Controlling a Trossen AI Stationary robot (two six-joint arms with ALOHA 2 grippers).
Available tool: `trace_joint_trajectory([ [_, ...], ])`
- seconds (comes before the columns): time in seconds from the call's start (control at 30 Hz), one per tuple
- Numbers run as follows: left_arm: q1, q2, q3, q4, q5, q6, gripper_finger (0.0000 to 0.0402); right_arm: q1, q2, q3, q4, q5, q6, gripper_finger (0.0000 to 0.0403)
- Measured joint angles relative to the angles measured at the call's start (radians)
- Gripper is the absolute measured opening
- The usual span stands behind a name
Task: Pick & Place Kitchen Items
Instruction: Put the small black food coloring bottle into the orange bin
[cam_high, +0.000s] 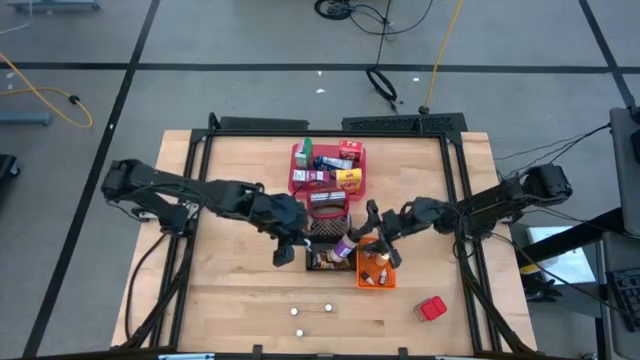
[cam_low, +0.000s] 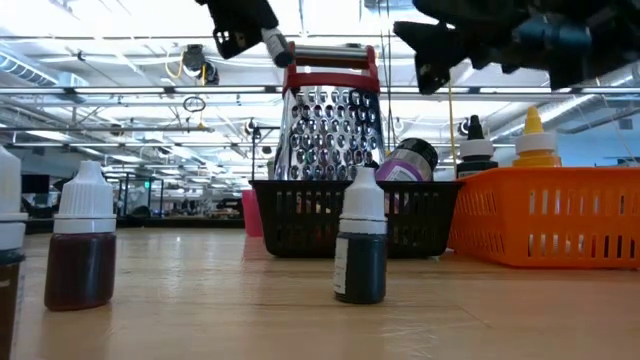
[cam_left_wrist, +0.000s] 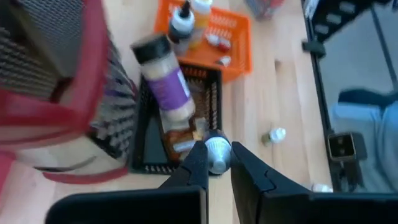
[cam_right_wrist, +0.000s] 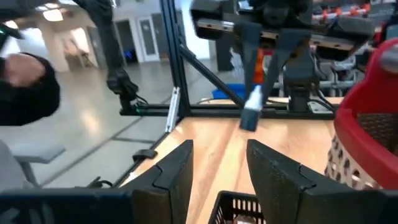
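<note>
My left gripper (cam_high: 290, 252) (cam_left_wrist: 217, 167) hangs above the near left corner of the black wire basket (cam_high: 318, 262), shut on a small white-capped bottle (cam_left_wrist: 217, 151) (cam_right_wrist: 251, 111). My right gripper (cam_high: 378, 226) (cam_right_wrist: 217, 167) is open over the basket's right side and touches nothing. The basket holds a red-handled grater (cam_low: 330, 120) and a leaning purple-labelled jar (cam_left_wrist: 165, 81). Boxes lie in the red tray (cam_high: 296, 182). Small dark bottles (cam_low: 360, 240) (cam_low: 80, 245) stand on the table near the front edge, and a red box (cam_high: 431, 308) lies near right. My left gripper pinches the small bottle (cam_left_wrist: 217, 151) between its two fingers (cam_left_wrist: 198, 163), coming from above and pointing down. The bottle is lifted clear of the table and hangs tilted below the fingertips (cam_right_wrist: 251, 111). The pads are on its white cap.
An orange bin (cam_high: 389, 280) with bottles and small pieces sits right of the black basket. The white caps of the small standing bottles show against the bare wood toward the near edge. The table's black frame (cam_high: 330, 124) runs along the far edge.
</note>
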Motion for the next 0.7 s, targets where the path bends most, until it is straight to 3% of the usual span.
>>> trace_joint_trajectory([
  [0.23,-0.020,0.135,0.168,-0.030,0.020,0.075,0.0028,0.073,0.000,0.088,-0.165,0.129,-0.027,0.0141],
  [0.47,-0.035,0.239,0.317,-0.089,0.018,0.164,0.0029,0.096,0.000,0.092,-0.160,0.131,0.004,0.0141],
  [0.7,-0.035,0.275,0.361,-0.102,0.014,0.205,0.0030,0.097,0.045,0.098,-0.151,0.155,0.012,0.0141],
])
